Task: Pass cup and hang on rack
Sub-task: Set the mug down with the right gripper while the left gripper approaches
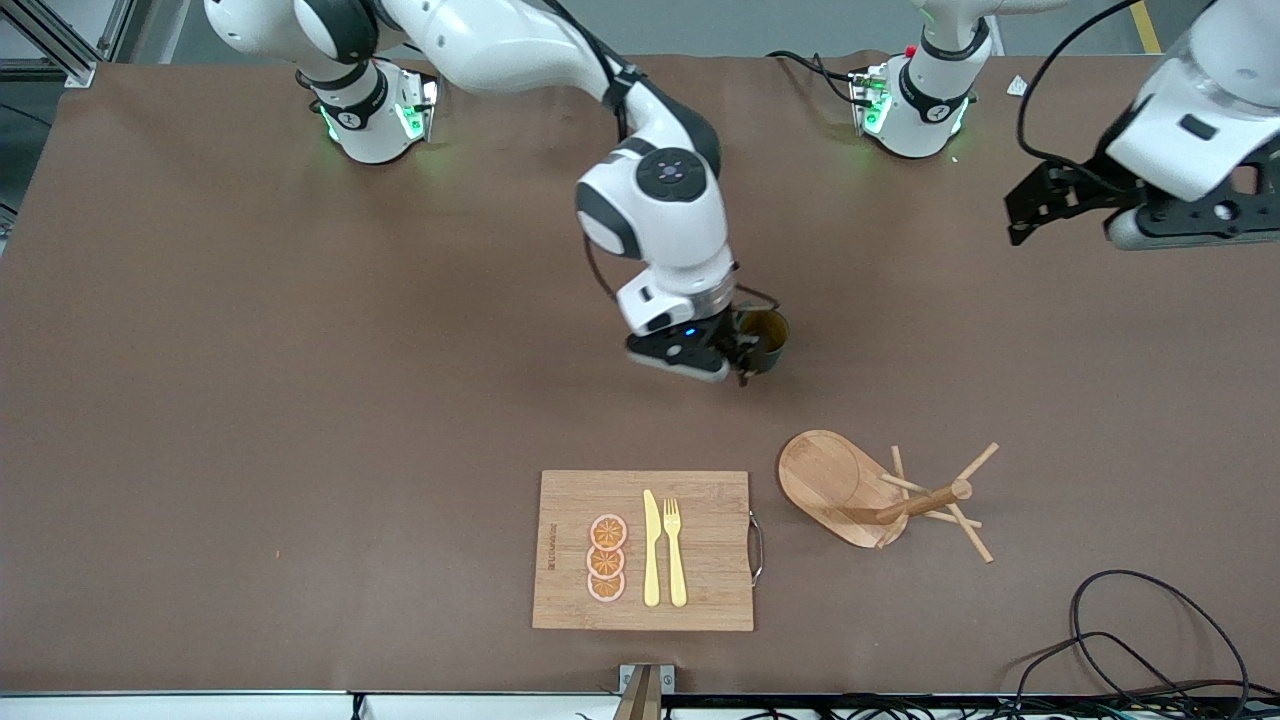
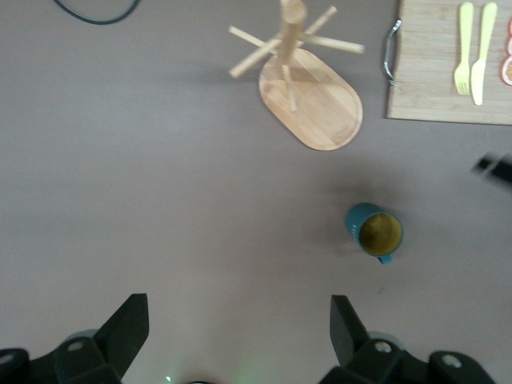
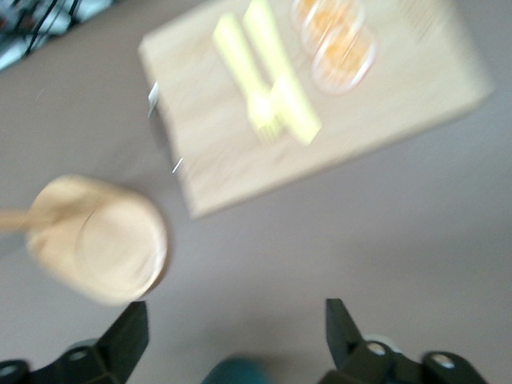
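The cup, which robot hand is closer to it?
The right one. The right gripper is well above the cup, fingers open, not holding it. The left gripper waits open, high over the left arm's end of the table.

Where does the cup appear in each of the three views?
Front view: the cup stands mid-table below the right gripper.
Left wrist view: the cup stands alone, upright on the table.
Right wrist view: only its teal edge shows.
Shared landmark: the rack.

The front view looks down from high across the table [image 1: 200, 400], facing both bases. Each wrist view looks straight down; both share the rack [image 2: 312, 104] [image 3: 100, 248] and board [image 2: 448, 72] [image 3: 320, 104].
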Controlling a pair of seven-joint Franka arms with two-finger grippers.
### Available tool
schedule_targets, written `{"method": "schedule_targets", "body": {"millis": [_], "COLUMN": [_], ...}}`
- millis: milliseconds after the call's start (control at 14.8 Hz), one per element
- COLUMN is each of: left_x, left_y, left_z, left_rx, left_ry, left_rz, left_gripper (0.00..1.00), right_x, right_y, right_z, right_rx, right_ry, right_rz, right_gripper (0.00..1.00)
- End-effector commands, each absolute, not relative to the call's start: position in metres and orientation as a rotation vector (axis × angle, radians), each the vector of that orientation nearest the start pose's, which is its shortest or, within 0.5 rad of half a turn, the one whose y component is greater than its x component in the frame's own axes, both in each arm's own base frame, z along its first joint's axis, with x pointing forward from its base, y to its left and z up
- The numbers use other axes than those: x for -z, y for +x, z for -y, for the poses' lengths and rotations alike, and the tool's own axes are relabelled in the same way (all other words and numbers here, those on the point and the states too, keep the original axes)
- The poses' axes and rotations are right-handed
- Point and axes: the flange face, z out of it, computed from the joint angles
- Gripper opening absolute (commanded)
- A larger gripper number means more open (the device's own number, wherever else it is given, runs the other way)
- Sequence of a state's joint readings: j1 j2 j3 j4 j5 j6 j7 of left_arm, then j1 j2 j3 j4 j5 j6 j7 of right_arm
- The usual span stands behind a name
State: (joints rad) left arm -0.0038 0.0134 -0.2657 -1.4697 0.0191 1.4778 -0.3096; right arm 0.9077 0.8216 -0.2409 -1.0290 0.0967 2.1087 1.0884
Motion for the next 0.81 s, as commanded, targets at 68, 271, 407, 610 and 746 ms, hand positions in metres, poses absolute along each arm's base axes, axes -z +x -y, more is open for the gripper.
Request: {"method": "schedule_targets", "body": {"millis": [68, 271, 407, 610, 746], "left_x": [-0.643, -0.619, -0.593, -0.558, -0.510], "left_y": [0.533, 0.527, 0.519, 0.501, 0.478], "left_z": [0.177, 0.226, 0.252, 0.318, 0.370], "left_rx": [-0.013, -0.075, -0.117, -0.088, -0.030], "left_ry": [-3.120, -3.093, -3.017, -2.939, -2.839], "left_rz": [0.157, 0.282, 0.394, 0.467, 0.520], "left_gripper": [1.00, 1.00, 1.00, 1.00, 1.00], "right_x": [-0.451, -0.490, -0.508, -0.531, -0.547], "right_y": [0.656, 0.693, 0.696, 0.677, 0.653], "right_z": [-0.389, -0.256, -0.176, -0.077, -0.034], "right_rx": [0.292, 0.249, 0.226, 0.207, 0.200], "right_ry": [-3.016, -3.094, -3.115, -3.126, -3.116], "right_rz": [-0.514, -0.290, -0.164, -0.031, -0.031], "right_gripper": [1.00, 1.00, 1.00, 1.00, 1.00]}}
